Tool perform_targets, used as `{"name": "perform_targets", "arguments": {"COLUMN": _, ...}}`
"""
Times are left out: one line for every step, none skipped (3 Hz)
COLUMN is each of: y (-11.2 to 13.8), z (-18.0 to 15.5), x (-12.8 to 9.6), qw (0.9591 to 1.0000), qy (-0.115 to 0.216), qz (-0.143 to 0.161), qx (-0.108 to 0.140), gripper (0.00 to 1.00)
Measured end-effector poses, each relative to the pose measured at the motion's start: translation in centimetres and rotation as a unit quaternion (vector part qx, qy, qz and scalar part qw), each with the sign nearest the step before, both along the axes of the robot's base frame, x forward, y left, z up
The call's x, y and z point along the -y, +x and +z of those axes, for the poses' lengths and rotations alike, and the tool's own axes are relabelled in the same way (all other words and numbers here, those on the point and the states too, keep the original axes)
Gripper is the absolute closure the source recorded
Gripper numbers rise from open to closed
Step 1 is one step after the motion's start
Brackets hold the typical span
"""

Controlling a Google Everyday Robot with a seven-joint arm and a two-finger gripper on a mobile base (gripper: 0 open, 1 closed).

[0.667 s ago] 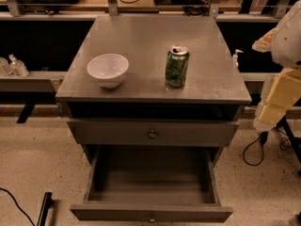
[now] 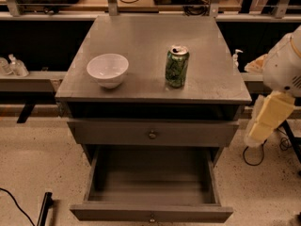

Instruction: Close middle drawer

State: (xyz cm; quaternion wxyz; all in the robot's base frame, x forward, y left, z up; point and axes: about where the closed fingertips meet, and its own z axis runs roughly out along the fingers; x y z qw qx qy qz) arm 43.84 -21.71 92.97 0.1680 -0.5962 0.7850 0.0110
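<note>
Desk (image 2: pixel 141 41): flat grey top, standing on a speckled floor (image 2: pixel 28 164). On the top, a white bowl (image 2: pixel 107 69) sits upright at front left and a green can (image 2: pixel 177 66) stands upright right of centre; the two are well apart. Pincer (image 2: pixel 261 128) hangs off the desk's right side, just beside it and higher than the top, clear of both items.

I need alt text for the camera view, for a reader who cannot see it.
The middle drawer of a grey cabinet stands pulled far out, under another drawer front. The gripper hangs at the picture's right, beside the cabinet, away from both drawers. A white bowl and a green can stand apart on top.
</note>
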Motion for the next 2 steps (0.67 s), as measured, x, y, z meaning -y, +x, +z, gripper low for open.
{"name": "perform_targets", "arguments": {"y": -3.0, "z": -3.4, "x": -4.2, "qw": 0.9968, "qy": 0.069, "qz": 0.036, "qx": 0.018, "gripper": 0.0}}
{"name": "perform_targets", "arguments": {"y": -4.5, "z": -5.7, "x": -5.7, "qw": 0.9931, "qy": 0.107, "qz": 0.042, "qx": 0.025, "gripper": 0.0}}
